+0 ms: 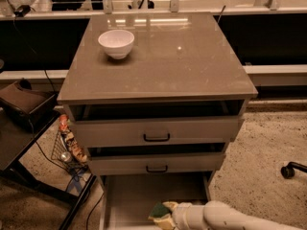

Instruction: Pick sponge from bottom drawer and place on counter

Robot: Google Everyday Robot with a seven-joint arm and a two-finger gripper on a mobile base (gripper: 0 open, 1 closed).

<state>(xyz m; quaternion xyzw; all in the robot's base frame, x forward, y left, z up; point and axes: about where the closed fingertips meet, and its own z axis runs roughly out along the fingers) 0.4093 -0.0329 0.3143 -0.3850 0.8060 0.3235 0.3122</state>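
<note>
The sponge (pixel 159 212), dark green on top with a yellow layer beneath, sits at the tip of my white arm over the front of the open bottom drawer (pixel 139 195). My gripper (pixel 168 215) comes in from the lower right and is closed around the sponge, which hides most of it. The counter (pixel 182 61) is the glossy grey-brown top of the cabinet, well above the gripper.
A white bowl (pixel 116 43) stands at the counter's back left. The two upper drawers (pixel 156 131) are slightly open above the bottom one. A black stand and a wire basket of items (pixel 69 147) sit to the left. A chair caster (pixel 288 170) is on the floor at right.
</note>
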